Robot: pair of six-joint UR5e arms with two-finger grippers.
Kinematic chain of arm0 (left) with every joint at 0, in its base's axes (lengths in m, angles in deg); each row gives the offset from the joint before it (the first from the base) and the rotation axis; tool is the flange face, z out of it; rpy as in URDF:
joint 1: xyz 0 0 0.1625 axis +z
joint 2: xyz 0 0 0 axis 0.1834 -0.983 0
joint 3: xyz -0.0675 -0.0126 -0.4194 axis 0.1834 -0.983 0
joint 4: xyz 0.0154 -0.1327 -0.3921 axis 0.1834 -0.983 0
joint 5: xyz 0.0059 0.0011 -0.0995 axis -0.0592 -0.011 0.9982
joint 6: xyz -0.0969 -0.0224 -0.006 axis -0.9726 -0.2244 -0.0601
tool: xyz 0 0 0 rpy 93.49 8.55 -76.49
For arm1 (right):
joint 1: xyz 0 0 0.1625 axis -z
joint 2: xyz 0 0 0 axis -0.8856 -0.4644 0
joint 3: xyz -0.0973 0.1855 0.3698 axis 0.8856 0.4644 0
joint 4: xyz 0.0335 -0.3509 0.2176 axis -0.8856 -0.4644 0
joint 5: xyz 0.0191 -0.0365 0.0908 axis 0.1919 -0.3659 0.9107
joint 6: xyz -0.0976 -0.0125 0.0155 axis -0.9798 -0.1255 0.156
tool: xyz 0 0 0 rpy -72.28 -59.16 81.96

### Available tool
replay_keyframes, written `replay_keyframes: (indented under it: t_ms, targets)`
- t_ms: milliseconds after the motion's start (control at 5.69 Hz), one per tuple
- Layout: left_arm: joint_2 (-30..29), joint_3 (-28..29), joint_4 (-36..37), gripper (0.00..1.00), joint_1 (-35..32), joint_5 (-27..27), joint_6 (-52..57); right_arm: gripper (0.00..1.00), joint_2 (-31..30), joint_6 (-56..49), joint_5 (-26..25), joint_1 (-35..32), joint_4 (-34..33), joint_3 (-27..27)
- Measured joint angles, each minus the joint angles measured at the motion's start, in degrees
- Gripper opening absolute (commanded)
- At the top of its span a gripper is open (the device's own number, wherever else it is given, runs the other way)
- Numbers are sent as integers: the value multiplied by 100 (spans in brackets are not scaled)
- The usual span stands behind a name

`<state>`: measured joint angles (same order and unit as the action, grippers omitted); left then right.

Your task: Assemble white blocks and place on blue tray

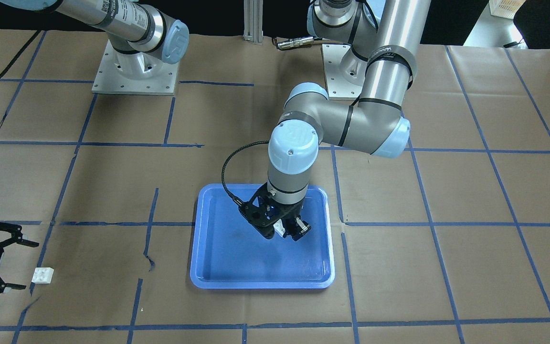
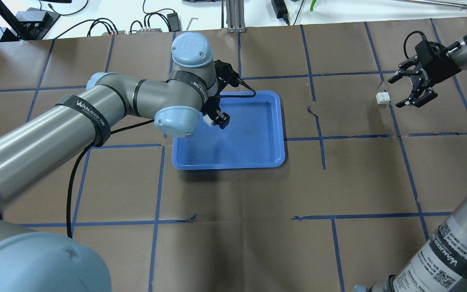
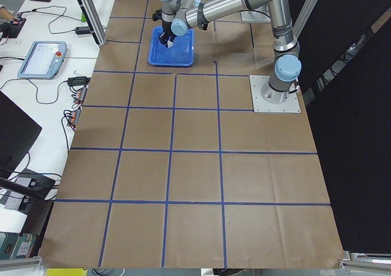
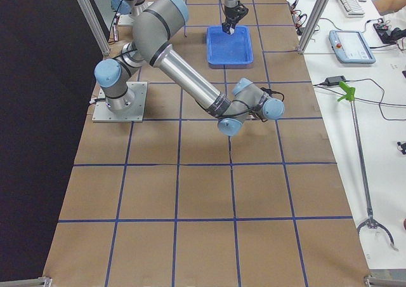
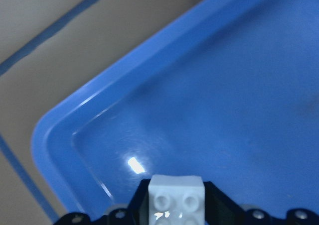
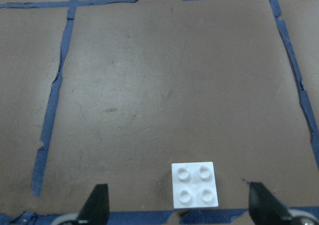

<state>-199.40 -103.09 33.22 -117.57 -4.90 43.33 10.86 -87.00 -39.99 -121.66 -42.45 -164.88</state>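
Observation:
My left gripper is shut on one white block and holds it over the blue tray, above the part nearest the robot's left. The left wrist view shows this block between the fingers, studs showing, with the tray's corner below. The second white block lies on the brown paper far to the right. My right gripper is open and empty just short of it. In the right wrist view that block sits between the spread fingers.
The table is covered in brown paper with a grid of blue tape. The tape is torn near the tray's right side. The arm bases stand at the robot's edge. Cables and devices lie beyond the far edge.

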Motion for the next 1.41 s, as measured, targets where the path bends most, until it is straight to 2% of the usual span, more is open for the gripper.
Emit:
replay_keyframes:
  t_ms: [176,352,703,879,1055,1231,1407]
  targets:
    - [-56,-36,132,8,-117,-97,1084,98,100,0,10,0,-115,-13]
    - [-77,-130,401,8,-158,-119,1912,78,137,3,12,-1,-118,-18]
    - [-49,-619,1110,8,-170,-101,2446,42,150,-8,12,-32,-141,-21]
    - [-68,-796,1440,12,-172,-67,2648,30,153,-20,10,-39,-173,-22]
    - [-85,-843,1552,17,-172,51,2868,27,152,-27,6,-40,-187,-20]
    - [-89,-841,1573,26,-170,172,2945,27,132,-24,7,-39,-191,-9]
    - [-125,-853,1586,55,-165,207,2946,27,81,-4,14,-51,-186,10]
